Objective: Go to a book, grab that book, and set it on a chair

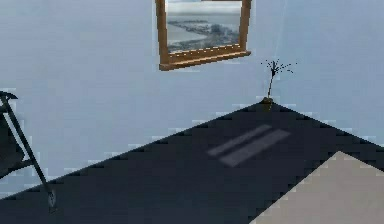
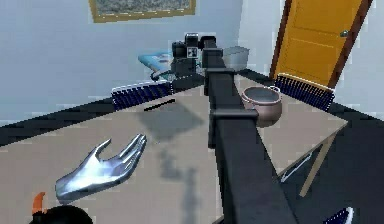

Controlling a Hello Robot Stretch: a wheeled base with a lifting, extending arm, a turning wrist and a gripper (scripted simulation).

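Dark arm (image 2: 236, 140) reaches out above the surface (image 2: 110, 130), where the blue book (image 2: 156, 64) is up in the air just left of the fingers (image 2: 179, 67), whose spread and hold I cannot tell.

Wall (image 1: 90, 70) was pale blue, floor (image 1: 170, 170) near-black. Picture frame (image 1: 205, 58) was warm wood-brown. Door (image 2: 320, 40) was orange. Tabletop (image 2: 90, 135) was tan. Hand sculpture (image 2: 100, 168) shone silver. Arm (image 2: 240, 140) was black. Chair backs (image 2: 140, 96) were dark blue, finely striped. Pot (image 2: 262, 102) was grey-brown. Flat object (image 2: 155, 63) was light blue.
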